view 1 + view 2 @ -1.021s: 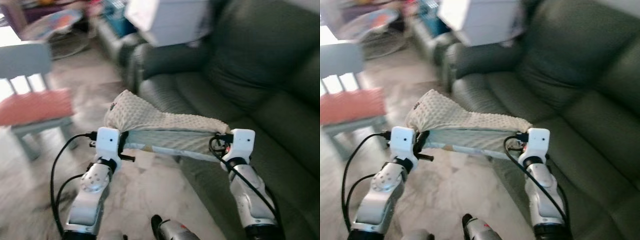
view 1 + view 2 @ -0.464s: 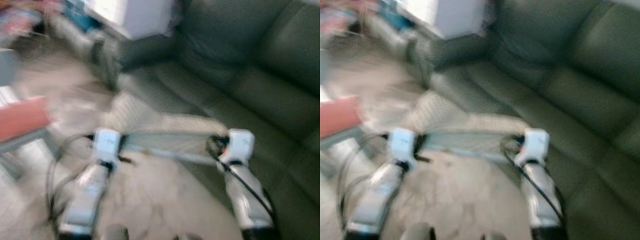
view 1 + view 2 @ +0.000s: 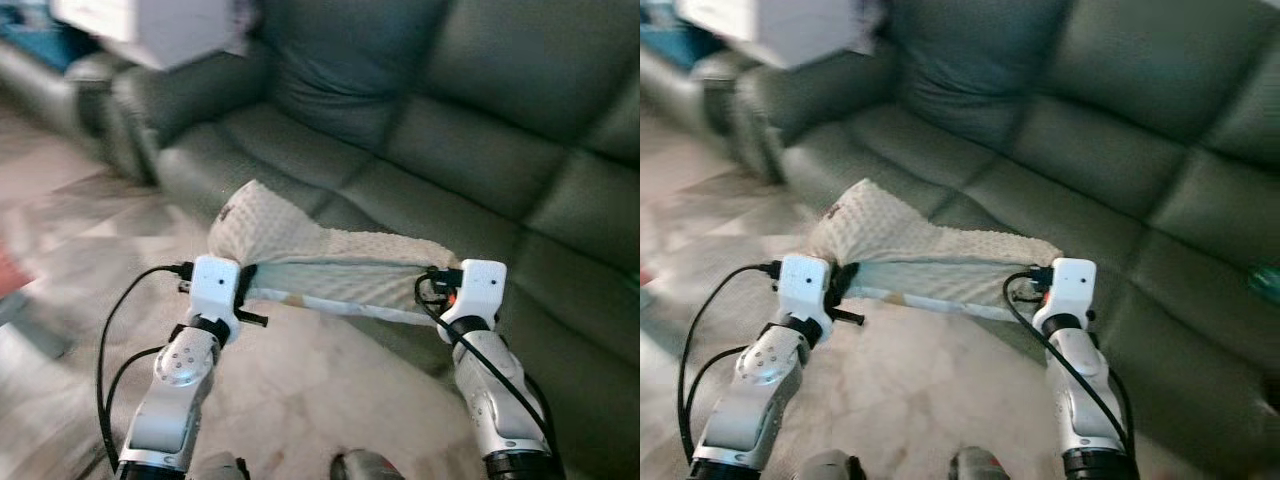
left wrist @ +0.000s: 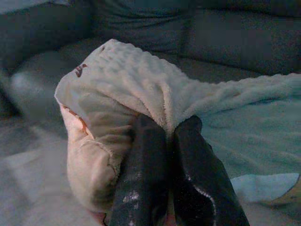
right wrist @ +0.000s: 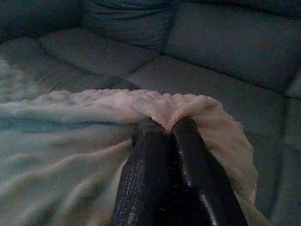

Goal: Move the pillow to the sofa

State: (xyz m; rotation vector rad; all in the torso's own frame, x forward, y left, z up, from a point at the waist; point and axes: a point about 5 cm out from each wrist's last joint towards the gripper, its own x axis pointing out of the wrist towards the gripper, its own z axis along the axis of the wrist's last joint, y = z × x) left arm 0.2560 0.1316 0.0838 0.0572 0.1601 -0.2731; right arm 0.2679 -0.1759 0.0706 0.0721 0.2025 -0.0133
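Observation:
A cream, bumpy-textured pillow (image 3: 320, 250) with a pale blue underside hangs stretched between my two grippers, in the air in front of the dark green sofa (image 3: 470, 140). My left gripper (image 4: 167, 134) is shut on the pillow's left end, its black fingers (image 4: 143, 165) pinching a fold of the fabric. My right gripper (image 5: 167, 129) is shut on the right end in the same way. The pillow's far edge overlaps the front of the sofa's seat cushions (image 3: 1060, 170); whether it touches them I cannot tell.
The sofa runs across the back and right, with an armrest (image 3: 130, 110) at the left. A white box-like object (image 3: 150, 30) sits at the upper left. Pale marble-patterned floor (image 3: 300, 400) lies below my arms. A teal item (image 3: 1265, 280) lies on the sofa at far right.
The camera has swung right towards the sofa; the chair with the red seat has mostly left the view. Both grippers keep the same hold on the pillow.

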